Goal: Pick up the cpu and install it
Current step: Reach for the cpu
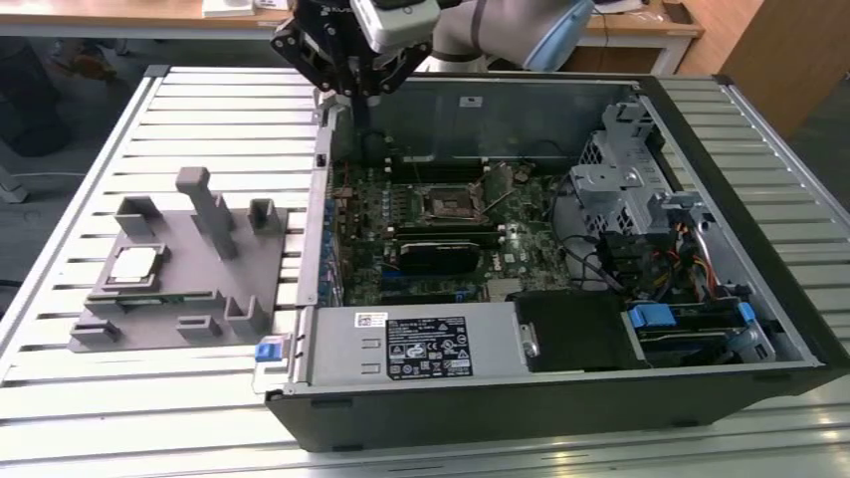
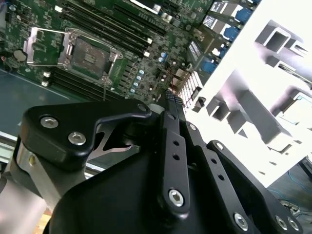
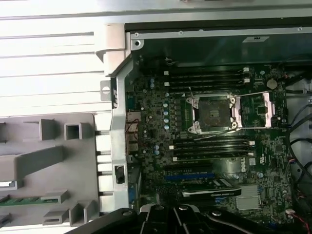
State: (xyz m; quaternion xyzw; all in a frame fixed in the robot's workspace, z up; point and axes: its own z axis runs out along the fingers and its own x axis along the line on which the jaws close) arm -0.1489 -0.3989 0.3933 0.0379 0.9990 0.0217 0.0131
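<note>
At the exterior view's left, a grey plastic fixture (image 1: 199, 279) sits on the slatted metal table (image 1: 80, 398). The cpu (image 1: 135, 264) lies flat in a recess on the fixture's left part, pale top up, untouched and well apart from the arm.

Further right and toward the back, the gripper (image 1: 356, 98) hangs above the far left corner of the open computer case (image 1: 558, 398), pointing down. Its fingers are pinched together with nothing between them; the second wrist view shows the same, with the tips of the gripper (image 2: 171, 97) meeting over the edge of the board.

Inside the case lies the green motherboard (image 1: 398, 249), and mid-board is the cpu socket (image 1: 449, 204). In the first wrist view the socket (image 3: 213, 113) has its metal retaining frame swung open to one side, with memory slots (image 3: 209, 146) just beside it.

At the exterior view's right are a metal drive cage (image 1: 624, 179), a tangle of cables (image 1: 664, 259) and blue clips (image 1: 654, 319).
</note>
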